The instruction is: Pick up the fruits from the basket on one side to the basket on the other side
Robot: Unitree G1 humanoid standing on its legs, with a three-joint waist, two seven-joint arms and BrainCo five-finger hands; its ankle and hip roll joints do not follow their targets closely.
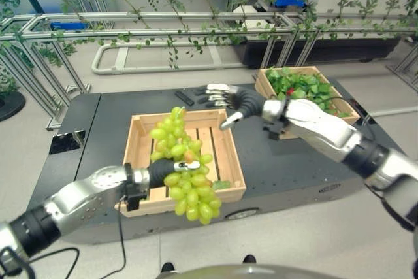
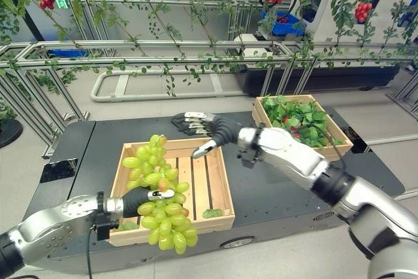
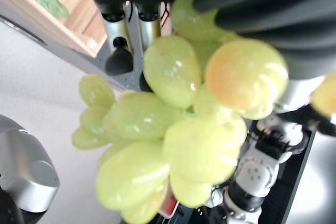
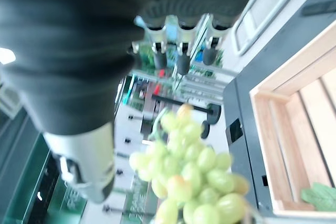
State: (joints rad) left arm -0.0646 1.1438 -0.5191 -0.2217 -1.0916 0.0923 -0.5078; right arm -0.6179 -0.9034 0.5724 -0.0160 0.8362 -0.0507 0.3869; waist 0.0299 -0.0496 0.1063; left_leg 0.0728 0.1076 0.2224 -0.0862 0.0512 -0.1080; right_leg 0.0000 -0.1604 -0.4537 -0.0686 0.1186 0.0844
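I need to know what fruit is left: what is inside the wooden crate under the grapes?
Under the grapes held by the left hand, the wooden crate shows bare slats and two green leaves. The bunch covers some of its left part, so anything behind it cannot be seen.

Green grape bunch (image 1: 185, 168) hangs over the slatted wooden crate's (image 1: 228, 155) front-left corner

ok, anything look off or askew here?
Nothing spilled or damaged. The grape bunch, gripped by the left hand, droops past the near rim of the wooden crate. The right hand hovers open above the crate's far corner.
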